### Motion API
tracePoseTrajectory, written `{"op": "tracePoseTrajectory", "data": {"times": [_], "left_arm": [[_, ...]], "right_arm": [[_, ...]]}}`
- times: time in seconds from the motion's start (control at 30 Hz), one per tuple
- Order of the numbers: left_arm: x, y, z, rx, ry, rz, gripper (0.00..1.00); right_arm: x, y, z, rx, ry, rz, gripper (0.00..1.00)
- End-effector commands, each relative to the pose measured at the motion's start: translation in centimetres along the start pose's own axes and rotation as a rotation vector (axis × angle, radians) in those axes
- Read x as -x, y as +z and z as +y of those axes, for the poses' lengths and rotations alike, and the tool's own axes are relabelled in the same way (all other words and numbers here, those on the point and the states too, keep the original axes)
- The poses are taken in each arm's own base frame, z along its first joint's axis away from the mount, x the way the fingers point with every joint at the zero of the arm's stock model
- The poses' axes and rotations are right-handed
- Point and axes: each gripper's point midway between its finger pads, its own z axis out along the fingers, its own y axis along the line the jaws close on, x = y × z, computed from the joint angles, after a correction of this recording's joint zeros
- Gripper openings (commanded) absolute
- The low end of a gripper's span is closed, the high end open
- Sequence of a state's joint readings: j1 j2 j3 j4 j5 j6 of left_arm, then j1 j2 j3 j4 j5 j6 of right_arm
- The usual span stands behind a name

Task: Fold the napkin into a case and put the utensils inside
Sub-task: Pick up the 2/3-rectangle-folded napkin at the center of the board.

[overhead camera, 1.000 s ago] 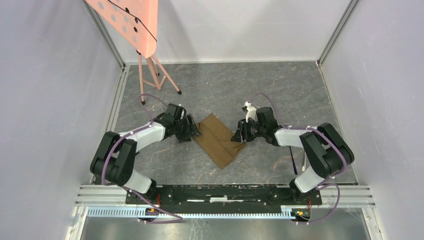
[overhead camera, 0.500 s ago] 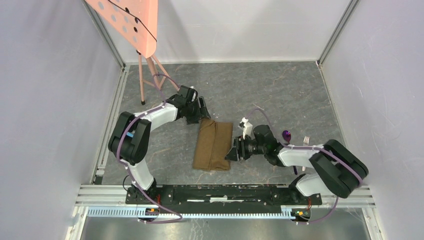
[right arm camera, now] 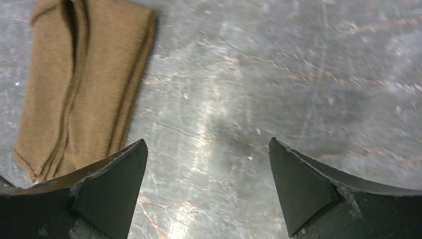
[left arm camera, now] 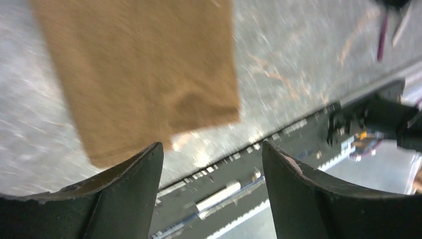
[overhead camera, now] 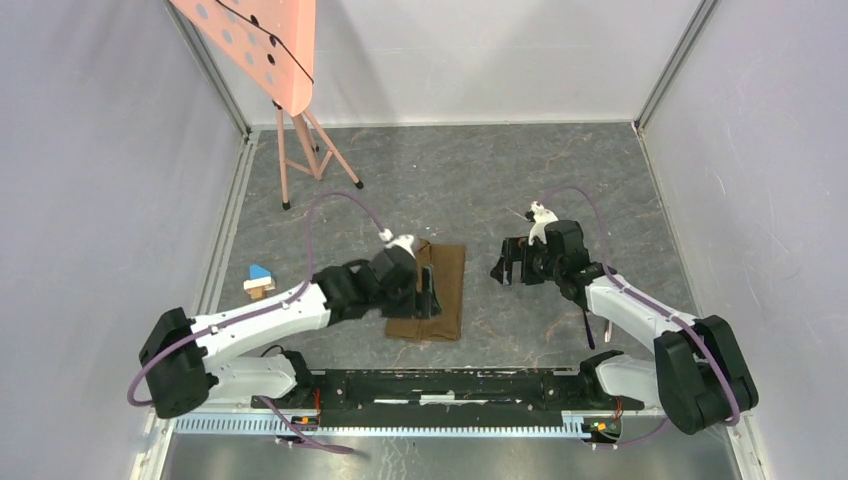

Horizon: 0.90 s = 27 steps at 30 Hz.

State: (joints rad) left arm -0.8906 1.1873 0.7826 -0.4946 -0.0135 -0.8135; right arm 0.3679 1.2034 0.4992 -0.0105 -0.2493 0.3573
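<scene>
The napkin lies flat on the grey table as a narrow folded tan-brown case, its layered folds plain in the right wrist view. My left gripper hovers open over its left side; the left wrist view shows the napkin's near end beyond my empty left gripper. To the napkin's right my right gripper is wide open and apart from it, over bare table. A purple-handled utensil lies partly under the right arm. It shows again beside a silvery utensil.
A small blue-and-wood block sits near the left wall. A pink perforated stand rises at the back left on thin legs. Grey walls close in three sides. The arms' base rail runs along the near edge.
The left arm swung from the napkin's far left corner round to its near left side. The right gripper pulled back from the napkin's right edge and opened wider.
</scene>
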Motion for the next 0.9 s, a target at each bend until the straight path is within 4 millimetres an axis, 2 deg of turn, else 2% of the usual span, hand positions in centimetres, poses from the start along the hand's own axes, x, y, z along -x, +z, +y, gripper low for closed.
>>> {"op": "tracePoseTrajectory", "data": {"times": [0.0,0.13,0.3,0.47,0.7,0.87], "left_arm": [[-2.3,-0.9,-2.9,0.082,-0.028,-0.061,0.76],[-4.9,1.5,-5.2,0.182,0.131,0.014,0.75],[-4.9,4.0,-6.9,0.254,0.234,0.029,0.73],[-5.2,5.2,-6.3,0.35,0.293,0.06,0.68],[-5.8,7.0,-6.5,0.388,0.334,0.098,0.54],[-6.6,8.2,-6.0,0.412,0.35,0.136,0.55]], "right_arm": [[-0.5,-0.6,-1.9,-0.059,0.052,0.025,0.98],[-1.6,-0.7,-2.2,-0.033,0.078,0.025,0.98],[-2.9,-1.2,-2.9,-0.051,0.058,0.044,0.98],[-3.4,-1.9,-3.3,-0.068,0.038,0.014,0.98],[-4.0,-2.1,-3.6,-0.075,0.03,0.013,0.98],[-4.3,-2.0,-3.2,-0.049,0.037,0.018,0.98]]}}
